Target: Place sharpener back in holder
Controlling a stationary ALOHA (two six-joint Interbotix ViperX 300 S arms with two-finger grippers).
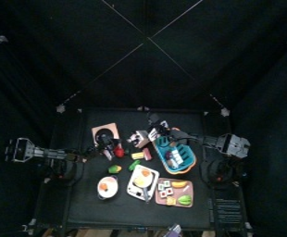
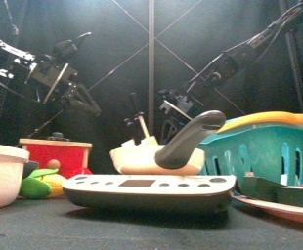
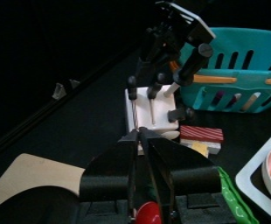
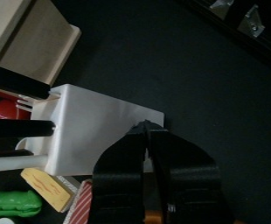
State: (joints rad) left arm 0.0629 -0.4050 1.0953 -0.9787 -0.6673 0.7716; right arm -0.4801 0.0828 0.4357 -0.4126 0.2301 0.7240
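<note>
So there's one white holder point(image 2: 148, 158) sitting roughly mid-worktop point(image 2: 37, 229), and the sharpener point(image 2: 191, 137) looks to be the one fat dark handle poking out of its 3 o'clock side, tilted over toward the basket rather than upright. I honestly can't tell how deep it sits in the slot. From the right wrist camera I count at least two more black handles in the same holder, and the front camera shows one thin pale stick standing in it too. There are two arms. The right pincer point(image 4: 149, 129) hangs right over the holder's top edge with its tips pressed together and nothing visible between them. The left pincer point(image 3: 141, 133) is off at the holder's 9 o'clock, pointing at it from a bit back, and I can't tell whether it's spread or pinching something, though there's a red blob low down between its fingers that I can't identify. Other stuff: one teal basket point(image 2: 265, 151) just beside the holder at 3 o'clock with something yellow on top, one white toy stove with a pan on it at 6 o'clock nearest the front camera, one red box point(image 2: 57, 156) at 9 o'clock, one white bowl point(image 2: 0, 176) further out that way, and one tan board point(image 3: 33, 179) under the left arm.
</note>
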